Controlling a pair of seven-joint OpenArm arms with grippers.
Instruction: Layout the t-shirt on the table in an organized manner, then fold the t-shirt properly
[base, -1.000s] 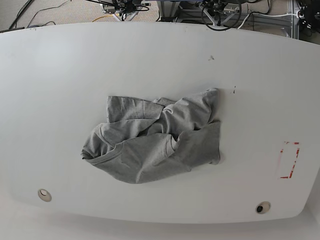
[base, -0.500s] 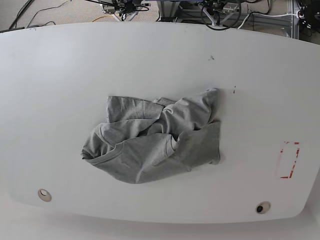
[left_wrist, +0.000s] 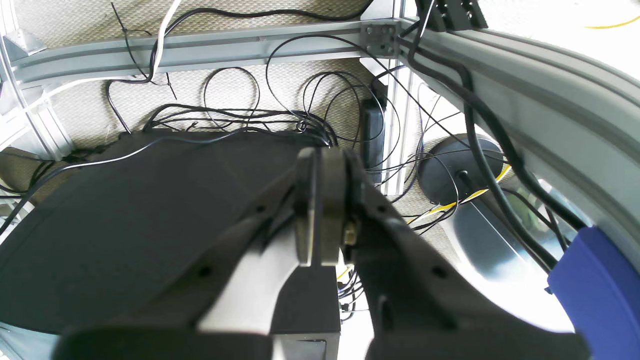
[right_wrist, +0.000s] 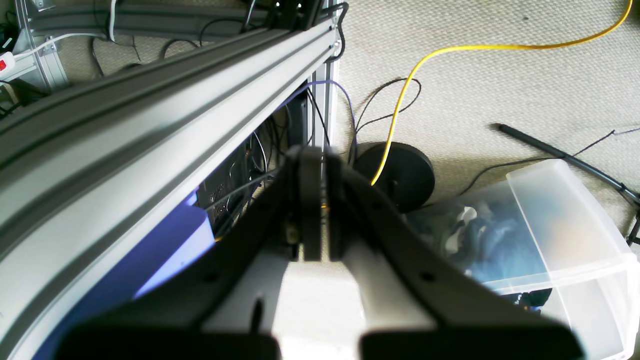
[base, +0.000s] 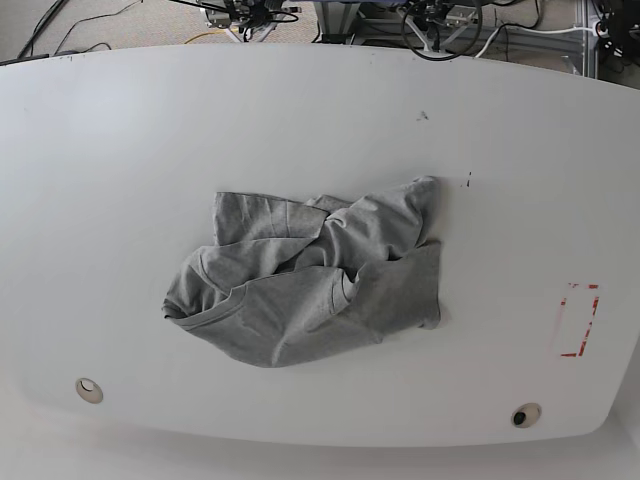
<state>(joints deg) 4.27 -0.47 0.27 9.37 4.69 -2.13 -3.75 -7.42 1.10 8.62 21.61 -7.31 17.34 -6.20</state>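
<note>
The grey t-shirt (base: 310, 275) lies crumpled in a loose heap near the middle of the white table (base: 120, 180), its folds overlapping and its plain face showing. Both grippers appear at the top edge of the base view. My left gripper (left_wrist: 320, 210) is shut with nothing between its fingers, hanging off the table over a black case and cables. My right gripper (right_wrist: 312, 200) is also shut and empty, beside the table's metal frame above the carpet.
Two round grommets (base: 89, 389) (base: 523, 415) sit near the table's front edge and a red tape rectangle (base: 578, 320) at its right. Below the table are cables (left_wrist: 280, 115), a black round stand base (right_wrist: 400, 170), a clear plastic bin (right_wrist: 545, 230) and a yellow cable (right_wrist: 450, 55).
</note>
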